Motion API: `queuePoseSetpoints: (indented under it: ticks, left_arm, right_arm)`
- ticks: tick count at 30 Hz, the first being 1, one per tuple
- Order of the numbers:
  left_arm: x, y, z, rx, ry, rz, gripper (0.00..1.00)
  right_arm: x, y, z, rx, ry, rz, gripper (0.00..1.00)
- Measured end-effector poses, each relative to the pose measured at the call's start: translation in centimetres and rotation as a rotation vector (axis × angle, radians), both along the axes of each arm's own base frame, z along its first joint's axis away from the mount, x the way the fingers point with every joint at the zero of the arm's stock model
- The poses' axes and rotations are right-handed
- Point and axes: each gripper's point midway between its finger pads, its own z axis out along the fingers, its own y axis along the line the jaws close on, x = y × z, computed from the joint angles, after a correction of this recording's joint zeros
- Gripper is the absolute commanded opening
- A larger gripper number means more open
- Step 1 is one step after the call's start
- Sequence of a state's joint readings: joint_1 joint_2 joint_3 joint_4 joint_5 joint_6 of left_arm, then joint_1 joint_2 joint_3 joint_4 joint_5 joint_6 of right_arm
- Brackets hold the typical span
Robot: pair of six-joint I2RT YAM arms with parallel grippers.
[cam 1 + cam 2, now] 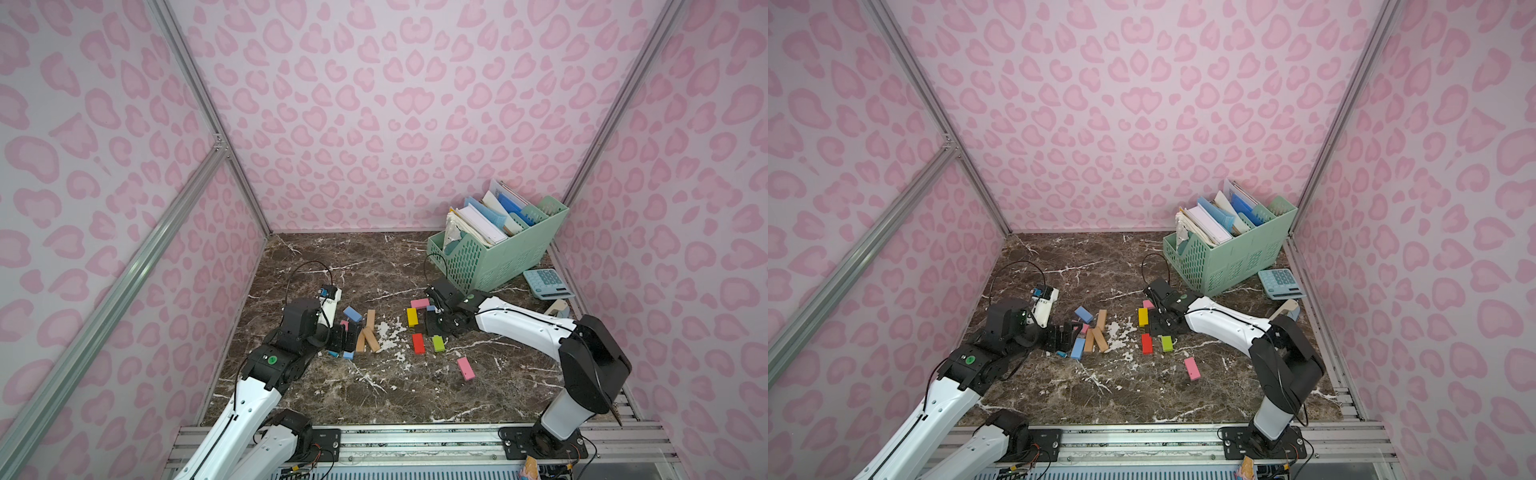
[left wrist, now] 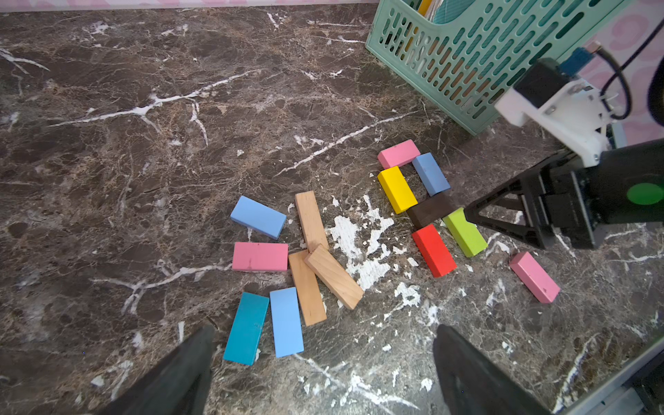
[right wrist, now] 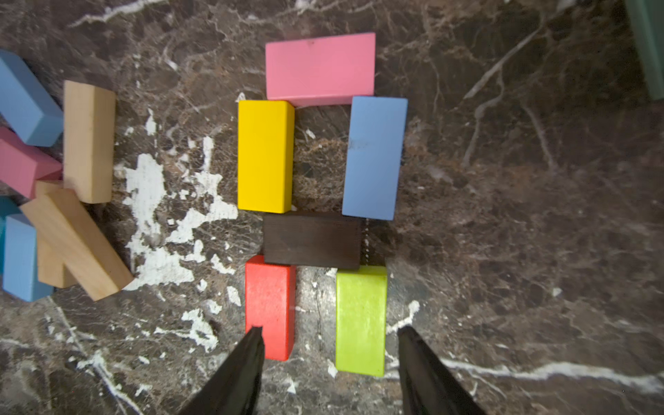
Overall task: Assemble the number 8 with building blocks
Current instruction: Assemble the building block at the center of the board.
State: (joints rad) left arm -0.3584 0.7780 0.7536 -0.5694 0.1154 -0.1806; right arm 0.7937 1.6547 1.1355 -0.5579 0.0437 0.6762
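Observation:
Six building blocks lie flat as a partial number 8: pink (image 3: 319, 66) on top, yellow (image 3: 265, 154) and blue (image 3: 375, 156) as sides, dark brown (image 3: 312, 239) as the middle bar, red (image 3: 270, 305) and green (image 3: 361, 319) below it. My right gripper (image 3: 330, 332) is open above the near ends of red and green and holds nothing. A loose pink block (image 1: 466, 368) lies nearer the front. My left gripper (image 2: 325, 330) is open and empty beside a pile of tan (image 2: 334, 276), blue (image 2: 286, 321), teal (image 2: 246, 327) and pink (image 2: 259, 256) blocks.
A mint-green file basket (image 1: 498, 253) full of papers stands at the back right, with a calculator (image 1: 546, 282) beside it and a small pale object (image 1: 557, 309) in front of that. Pink walls close in the left, right and back.

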Motion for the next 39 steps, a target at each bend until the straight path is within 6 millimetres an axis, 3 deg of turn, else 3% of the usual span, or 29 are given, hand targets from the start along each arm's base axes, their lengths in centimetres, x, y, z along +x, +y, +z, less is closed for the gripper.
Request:
queuePoseSetpoints:
  ticks: [3, 8, 12, 19, 27, 33, 39]
  left_arm:
    - [0.0, 0.0, 0.0, 0.000, -0.001, 0.000, 0.98]
    - [0.0, 0.0, 0.0, 0.000, -0.001, 0.000, 0.98]
    - [0.0, 0.0, 0.0, -0.001, -0.001, -0.001, 0.98]
    - [0.0, -0.1, 0.0, -0.002, 0.000, -0.003, 0.98]
    - [-0.1, -0.1, 0.0, -0.004, 0.003, -0.006, 0.98]
    - [-0.1, -0.1, 0.0, -0.004, 0.001, -0.006, 0.98]
    - [-0.1, -0.1, 0.1, -0.005, -0.001, -0.006, 0.98]
  right_arm:
    - [-0.4, -1.1, 0.5, 0.005, -0.005, -0.013, 0.72]
    - [-1.8, -5.1, 0.3, -0.002, 0.003, -0.069, 0.80]
    - [-4.2, -8.3, -1.0, -0.022, 0.036, -0.108, 0.81]
    - [-7.6, -10.9, -3.5, -0.001, 0.113, -0.156, 0.85]
    - [-8.4, -10.8, -4.7, 0.025, 0.147, -0.167, 0.89]
    - [-7.3, -8.9, -4.3, 0.071, 0.141, -0.119, 0.91]
    - [-7.7, -6.9, -4.4, 0.105, 0.151, -0.041, 0.90]
